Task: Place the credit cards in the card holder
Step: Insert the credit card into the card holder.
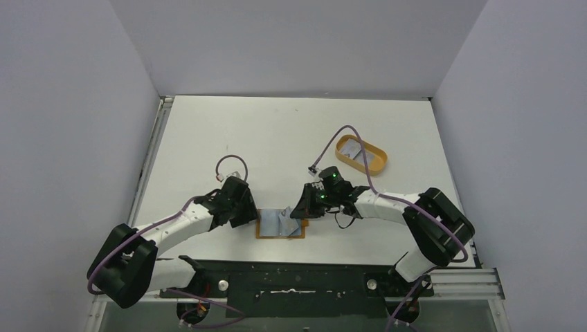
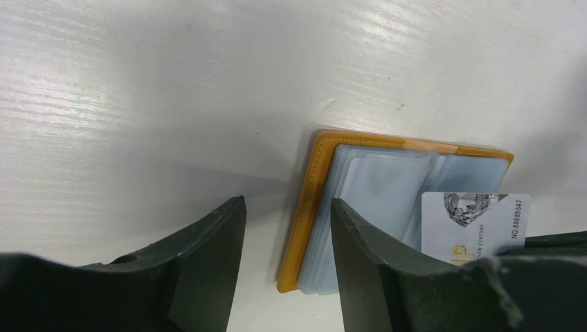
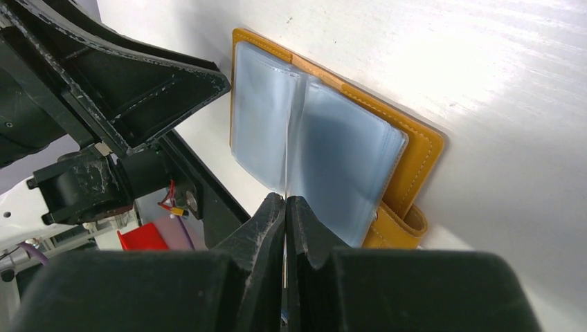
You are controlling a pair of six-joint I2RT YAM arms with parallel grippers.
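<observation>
The card holder [image 1: 266, 232] lies open on the table near the front edge, orange-tan outside with grey-blue clear sleeves inside. My right gripper [image 1: 302, 209] is shut on a pale credit card [image 2: 475, 223] and holds it upright, edge-on over the wallet's middle fold [image 3: 286, 149]. In the right wrist view my right gripper [image 3: 285, 199] shows no gap beyond the card. My left gripper [image 2: 287, 204] is open and straddles the wallet's left edge [image 2: 304, 221]; one finger [image 2: 367, 242] is over the left sleeves. It shows in the top view [image 1: 244, 211] too.
An orange oval tray [image 1: 377, 163] stands at the back right with two more pale cards [image 1: 351, 150] in it. The wallet's snap tab [image 3: 401, 228] sticks out on its right side. The black base rail [image 1: 291, 273] runs just in front of the wallet.
</observation>
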